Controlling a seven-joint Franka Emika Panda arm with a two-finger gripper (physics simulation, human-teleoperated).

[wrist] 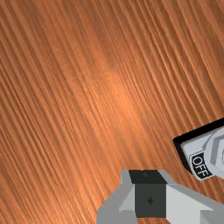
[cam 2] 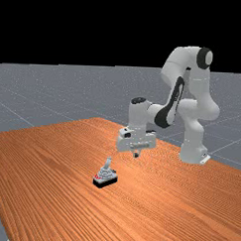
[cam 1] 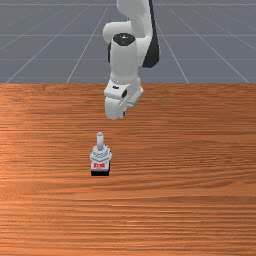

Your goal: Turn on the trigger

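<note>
Orange-brown wooden table (cam 1: pixel 195 200), trigger switch (cam 1: pixel 100 159) at the claw's (cam 2: pixel 136 154) seven o'clock in the front view.
There, its lever (cam 1: pixel 100 141) points to twelve, red lettering (cam 1: pixel 99 165) towards six; the wrist view shows its OFF label (wrist: pixel 201 167). The claw hangs apart, above the table; wide or narrow, I can't tell.

Switch (cam 1: pixel 101 155): pale grey; lever (cam 1: pixel 100 141), likewise grey; base (cam 1: pixel 100 173), black; marking (cam 1: pixel 99 165), red; label (wrist: pixel 200 166), white letters on black (edged pale grey). Table (cam 1: pixel 175 185): orange-brown, darker streaked grain. Arm (cam 1: pixel 124 62): white, black patches. Floor (cam 1: pixel 45 45): slate grey, pale grid lines.
</note>
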